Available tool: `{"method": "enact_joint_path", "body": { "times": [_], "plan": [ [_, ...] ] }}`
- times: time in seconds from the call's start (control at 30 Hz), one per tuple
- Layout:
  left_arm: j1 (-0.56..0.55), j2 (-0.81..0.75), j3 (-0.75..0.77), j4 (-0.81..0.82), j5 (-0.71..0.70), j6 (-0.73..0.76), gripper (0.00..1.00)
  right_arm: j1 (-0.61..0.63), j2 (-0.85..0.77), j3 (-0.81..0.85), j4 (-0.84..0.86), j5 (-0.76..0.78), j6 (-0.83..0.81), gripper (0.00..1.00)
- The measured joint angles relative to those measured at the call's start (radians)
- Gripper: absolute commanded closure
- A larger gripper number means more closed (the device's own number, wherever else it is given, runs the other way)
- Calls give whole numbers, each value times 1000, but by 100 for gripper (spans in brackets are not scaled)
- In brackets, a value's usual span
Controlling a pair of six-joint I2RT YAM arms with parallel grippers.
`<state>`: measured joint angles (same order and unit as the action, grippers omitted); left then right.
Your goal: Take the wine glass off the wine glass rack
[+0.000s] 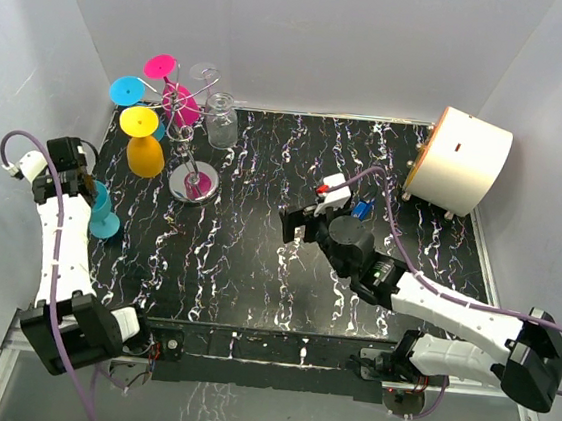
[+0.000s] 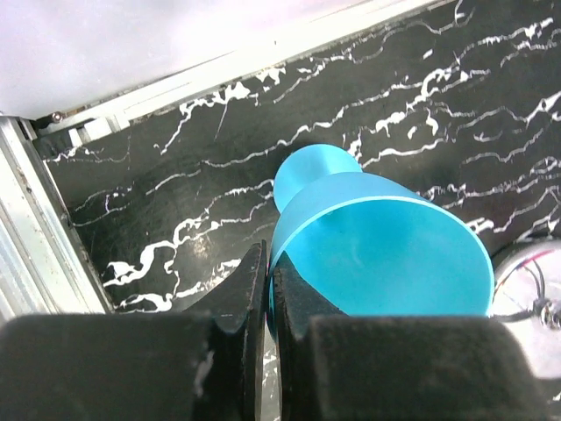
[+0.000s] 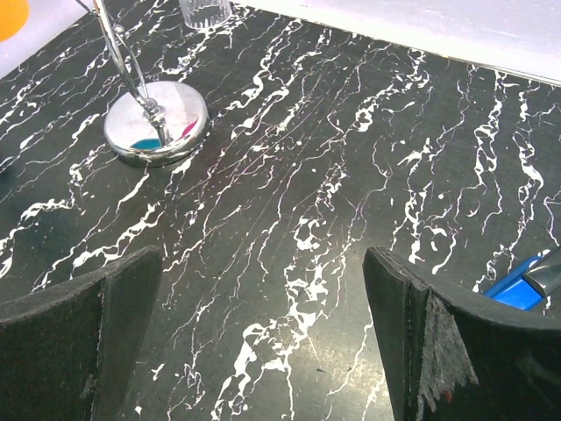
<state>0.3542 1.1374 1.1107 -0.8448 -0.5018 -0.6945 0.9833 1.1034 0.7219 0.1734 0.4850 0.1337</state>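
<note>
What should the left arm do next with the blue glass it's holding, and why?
Probably open the left gripper slowly. It is shut on the rim of the blue wine glass, which is already off the wine glass rack and down by the table; whether its foot rests there is unclear.

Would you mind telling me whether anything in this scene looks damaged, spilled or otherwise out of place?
Yes: in the right wrist view, one pad of the open right tool looks frayed and torn along its inner edge. Otherwise nothing stands out: the wine glass rack stands upright and nothing looks spilled.
</note>
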Motion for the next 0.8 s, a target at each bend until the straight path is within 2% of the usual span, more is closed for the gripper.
{"method": "enact_joint_path", "body": {
  "times": [0.37, 0.7, 0.8],
  "plan": [
    [61, 90, -1, 119, 47, 55, 100, -30, -35, 0, -50, -20, 41, 1],
    [69, 92, -32, 166, 44, 68, 100, -35, -43, 0, -53, -24, 53, 1],
    [69, 98, -32, 167, 43, 67, 93, -37, -42, 0, -53, -28, 56, 2]
  ]
}}
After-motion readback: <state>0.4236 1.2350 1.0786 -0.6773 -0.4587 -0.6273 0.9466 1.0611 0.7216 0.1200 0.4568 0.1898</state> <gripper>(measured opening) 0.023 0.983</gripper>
